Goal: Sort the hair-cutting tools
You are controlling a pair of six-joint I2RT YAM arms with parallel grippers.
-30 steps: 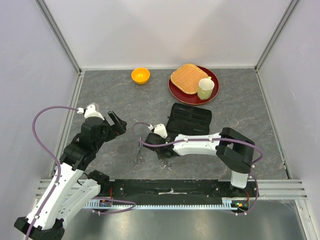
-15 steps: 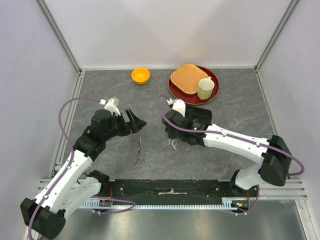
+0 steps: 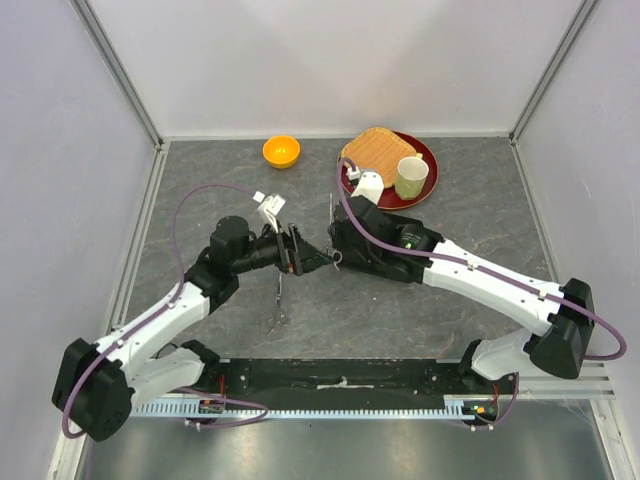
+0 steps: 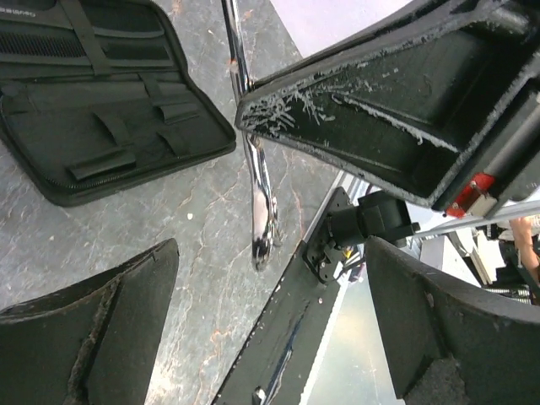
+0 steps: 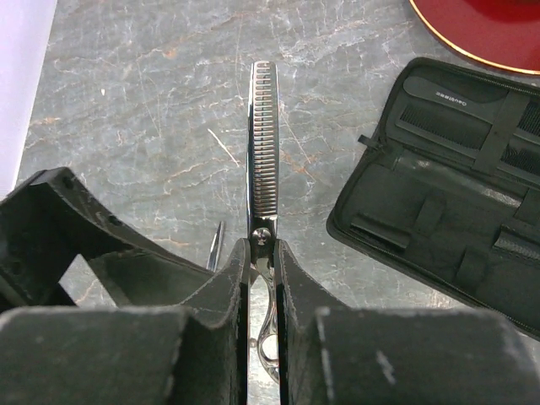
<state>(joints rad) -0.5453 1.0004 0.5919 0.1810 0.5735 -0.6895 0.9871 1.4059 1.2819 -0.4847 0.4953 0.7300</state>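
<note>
Top view high above whole table [image 3: 200, 190], wrist views close over it, both sharing the open case [image 4: 101, 126]

Open worktop [image 3: 200, 190] at far left and far right; centre obstructed by the left gripper [image 3: 305, 257] and the right gripper [image 5: 261, 253] with its clamped thinning scissors [image 5: 264, 152] close together, the open case [image 5: 447, 169], and loose scissors [image 3: 279, 300]; plate [image 3: 432, 158] and bowl [image 3: 281, 151] at far edge.

Above the black base rail [image 3: 340, 385], left arm [image 3: 150, 325] and right arm [image 3: 490, 282] had white shells, black joints, purple cables [image 3: 210, 187]. Right gripper fingers were black, scuffed white.
</note>
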